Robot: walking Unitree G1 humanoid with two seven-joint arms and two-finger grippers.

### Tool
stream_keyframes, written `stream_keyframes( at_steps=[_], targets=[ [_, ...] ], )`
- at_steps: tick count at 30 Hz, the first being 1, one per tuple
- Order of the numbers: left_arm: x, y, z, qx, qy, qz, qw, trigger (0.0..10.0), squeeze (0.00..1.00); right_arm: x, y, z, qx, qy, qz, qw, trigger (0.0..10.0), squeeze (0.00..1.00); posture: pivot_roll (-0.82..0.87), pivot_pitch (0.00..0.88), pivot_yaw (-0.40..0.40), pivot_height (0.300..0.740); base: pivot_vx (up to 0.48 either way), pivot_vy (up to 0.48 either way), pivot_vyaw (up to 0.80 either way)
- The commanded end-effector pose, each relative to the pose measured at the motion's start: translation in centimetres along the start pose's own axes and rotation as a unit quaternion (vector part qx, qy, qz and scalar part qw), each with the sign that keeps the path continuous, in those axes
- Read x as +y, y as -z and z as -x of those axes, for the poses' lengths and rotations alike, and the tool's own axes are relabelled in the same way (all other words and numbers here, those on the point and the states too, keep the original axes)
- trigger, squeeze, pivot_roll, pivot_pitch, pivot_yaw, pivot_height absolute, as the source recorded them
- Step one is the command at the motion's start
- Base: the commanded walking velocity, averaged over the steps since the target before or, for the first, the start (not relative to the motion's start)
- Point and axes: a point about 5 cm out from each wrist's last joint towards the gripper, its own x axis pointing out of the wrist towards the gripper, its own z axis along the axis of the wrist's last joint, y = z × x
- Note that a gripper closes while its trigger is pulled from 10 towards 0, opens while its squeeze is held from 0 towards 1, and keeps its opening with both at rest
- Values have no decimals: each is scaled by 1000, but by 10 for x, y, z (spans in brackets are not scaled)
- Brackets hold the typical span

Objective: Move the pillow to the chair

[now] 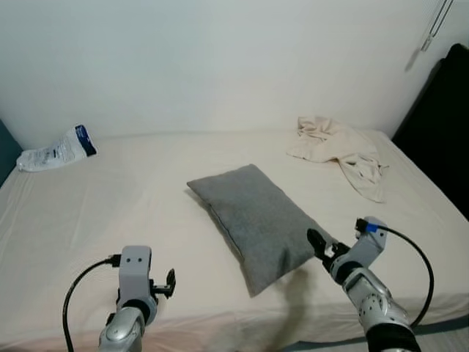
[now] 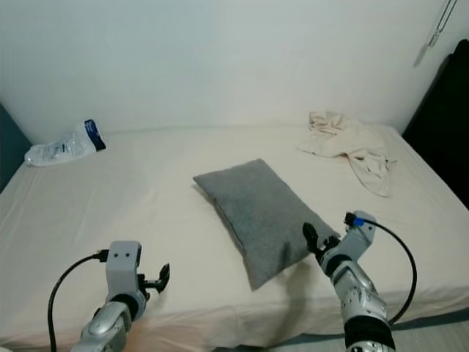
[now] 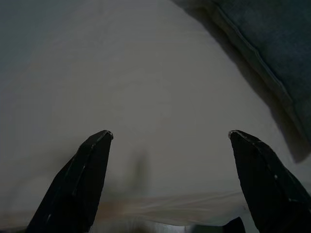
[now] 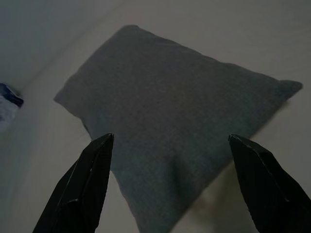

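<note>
A grey pillow (image 1: 256, 220) lies flat in the middle of a cream bed (image 1: 132, 198), one corner pointing at the near edge. My right gripper (image 1: 320, 243) hovers open just beside the pillow's near right corner; in the right wrist view its fingers (image 4: 92, 179) frame the pillow (image 4: 170, 121) with nothing held. My left gripper (image 1: 167, 282) is open above bare sheet near the bed's front edge, well left of the pillow; the pillow's edge (image 3: 272, 43) shows in the left wrist view.
A crumpled beige cloth (image 1: 341, 150) lies at the bed's far right. A white and blue plastic pack (image 1: 58, 150) rests at the far left by the wall. A dark object (image 1: 440, 132) stands at the bed's right side.
</note>
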Motion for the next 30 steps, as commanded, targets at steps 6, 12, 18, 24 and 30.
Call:
stream_keyframes(
  at_steps=[6,12,18,24,30],
  targets=[
    [1,11,3,21,-4,7,1000,10000,0,2,3,-3,2,-7,-23,1000,10000,0,-38,75,8,595,0,0,0],
    [1,11,3,21,-4,6,1000,10000,0,3,-1,-3,-11,-13,-37,999,10000,0,-33,72,8,586,0,0,0],
    [1,11,3,19,-3,4,1000,10000,0,5,-19,-6,-51,-39,-63,996,10000,0,-29,69,13,586,0,0,0],
    [0,9,5,18,6,-1,1000,10000,0,9,-27,-12,-73,-73,-108,989,10000,0,-18,91,44,586,0,0,0],
    [6,7,14,17,8,-12,1000,10000,0,6,-6,-16,-34,-46,-154,986,10000,0,21,129,61,586,0,0,0]
  ],
)
